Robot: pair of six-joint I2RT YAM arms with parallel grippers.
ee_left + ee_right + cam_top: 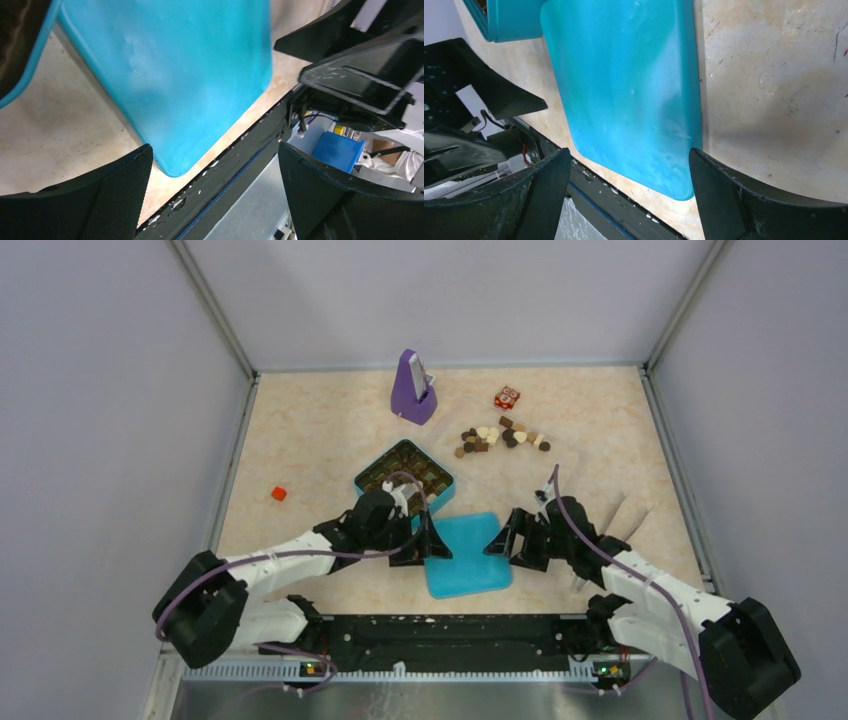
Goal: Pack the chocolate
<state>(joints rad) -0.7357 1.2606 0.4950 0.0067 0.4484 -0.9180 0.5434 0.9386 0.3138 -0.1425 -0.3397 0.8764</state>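
Loose pieces of chocolate (502, 435), dark brown, light brown and cream, lie scattered at the back right of the table. A brown tray with compartments fills the open teal box (405, 478). The box's teal lid (468, 553) lies flat near the front edge, also in the left wrist view (175, 75) and the right wrist view (624, 90). My left gripper (428, 540) (212, 150) is open at the lid's left edge. At the lid's right edge my right gripper (503, 537) (630, 152) is open as well. Neither holds anything.
A purple stand (413, 390) is at the back middle. A red-and-white patterned cube (507, 397) sits behind the loose pieces. A small red block (279, 494) lies at the left. The black base rail (440, 630) runs just in front of the lid.
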